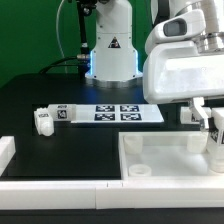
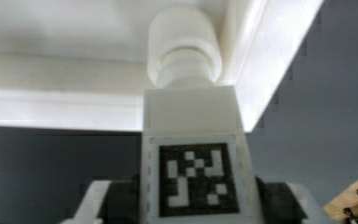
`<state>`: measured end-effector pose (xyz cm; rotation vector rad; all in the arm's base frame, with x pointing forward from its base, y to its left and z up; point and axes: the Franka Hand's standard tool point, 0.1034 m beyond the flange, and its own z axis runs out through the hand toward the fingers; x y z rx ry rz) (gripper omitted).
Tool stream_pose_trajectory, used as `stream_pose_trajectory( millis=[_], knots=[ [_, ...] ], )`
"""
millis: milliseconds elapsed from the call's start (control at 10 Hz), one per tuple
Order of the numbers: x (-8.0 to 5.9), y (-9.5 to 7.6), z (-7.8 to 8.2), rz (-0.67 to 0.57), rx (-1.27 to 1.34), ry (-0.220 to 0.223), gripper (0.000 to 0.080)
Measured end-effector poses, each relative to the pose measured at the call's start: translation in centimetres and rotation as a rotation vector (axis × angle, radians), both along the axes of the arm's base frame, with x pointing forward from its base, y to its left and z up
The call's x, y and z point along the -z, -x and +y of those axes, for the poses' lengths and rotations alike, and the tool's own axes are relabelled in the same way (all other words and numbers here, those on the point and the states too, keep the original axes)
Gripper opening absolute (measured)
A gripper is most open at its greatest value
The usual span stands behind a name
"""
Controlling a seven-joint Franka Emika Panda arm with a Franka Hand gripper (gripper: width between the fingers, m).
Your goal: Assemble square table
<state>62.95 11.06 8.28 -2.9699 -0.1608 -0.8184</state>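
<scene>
The leg [image 1: 214, 139] stands upright at four o'clock in the exterior view, at the slab's [image 1: 168, 155] corner on that side. The claw [image 1: 211, 123] is closed on it. In the wrist view the fingers [image 2: 105, 203] press its two flat sides, and the tagged face of the leg [image 2: 197, 160] is turned to the camera. Its rounded tip points into the angle of the slab's [image 2: 60, 55] raised rim. Whether the tip has entered a socket I cannot tell.

The leg looks like hard, smooth plastic: probably light and stiff, not fragile, but apt to slip or twist between the pads. The flat sides are the right hold, about mid-length or higher, so the round tip is free to enter a socket. Turning it home will likely need a firm squeeze.

The slab lies flat at five o'clock, rim up, with one open socket [image 1: 141, 172] at its front-left corner. It is broad and shallow, likely light enough to slide if pushed, and its rim wall is the only part thin enough to pinch.

Outward from there, the marker board [image 1: 120, 112] lies at centre and a second leg [image 1: 44, 119] lies on its side at nine o'clock. Plain bars [image 1: 60, 186] run along six to eight o'clock.
</scene>
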Motion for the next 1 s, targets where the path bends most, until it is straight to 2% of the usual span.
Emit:
stream_pose_trajectory(
  millis=[200, 800, 900, 1000],
  knots=[
    [0.89, 0.29, -0.08, 0.013, 0.0, 0.003, 0.0284],
    [1.02, -0.02, 0.12, -0.029, 0.015, -0.003, 0.0284],
    [1.03, -0.01, 0.12, -0.029, 0.015, -0.003, 0.0347],
    [1.04, -0.01, 0.11, -0.028, 0.015, -0.002, 0.0347]
  ],
)
